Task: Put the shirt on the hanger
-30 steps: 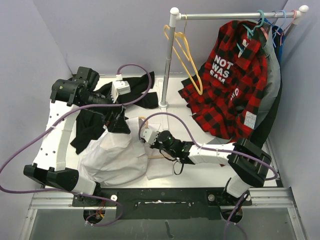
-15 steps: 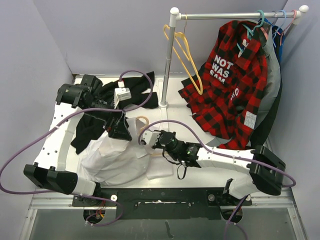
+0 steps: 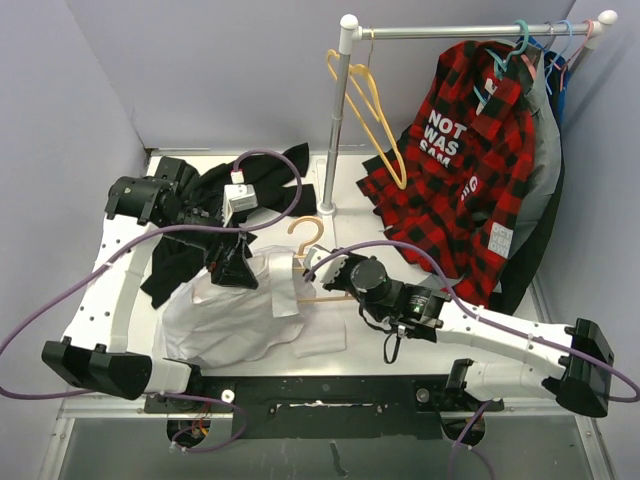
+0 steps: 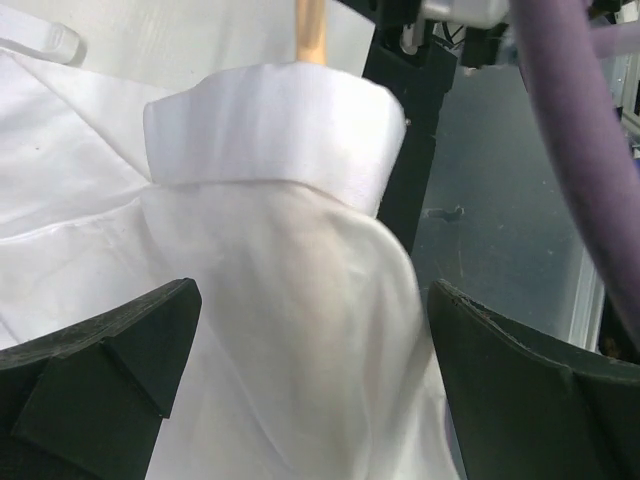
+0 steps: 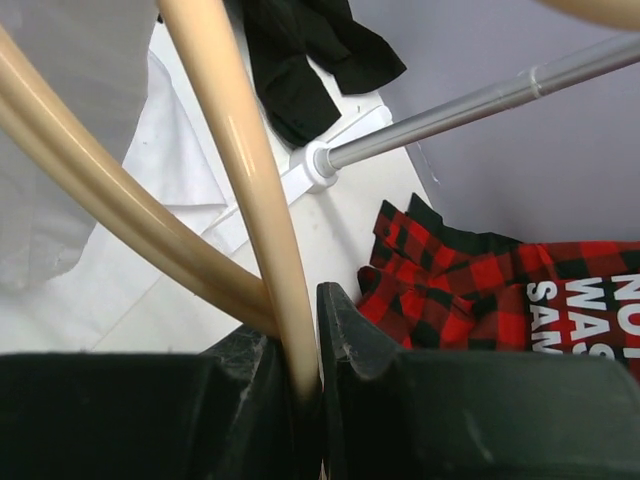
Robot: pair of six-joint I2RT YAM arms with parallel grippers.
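Observation:
The white shirt (image 3: 225, 318) lies bunched at the front left of the table. Its collar (image 4: 270, 130) stands up in the left wrist view. My left gripper (image 3: 232, 262) is just above the collar, jaws wide apart, with shirt fabric (image 4: 300, 330) between the fingers (image 4: 110, 340). My right gripper (image 3: 338, 278) is shut on the pale tan hanger (image 5: 240, 180), gripping it where two of its bars meet. The hanger's hook (image 3: 305, 232) shows past the collar, and one arm (image 4: 310, 25) goes into the shirt's neck.
A black garment (image 3: 270, 175) lies at the back left. A rack pole (image 3: 335, 130) stands mid-table; its rail holds a yellow hanger (image 3: 372, 110), a red-and-black plaid shirt (image 3: 470, 170) and teal hangers (image 3: 520, 40). Purple cables (image 3: 275, 160) loop over both arms.
My right arm has moved mainly up, carrying the hanger into the shirt's neck; the hook now shows beyond the collar. The left gripper has stayed at the collar.

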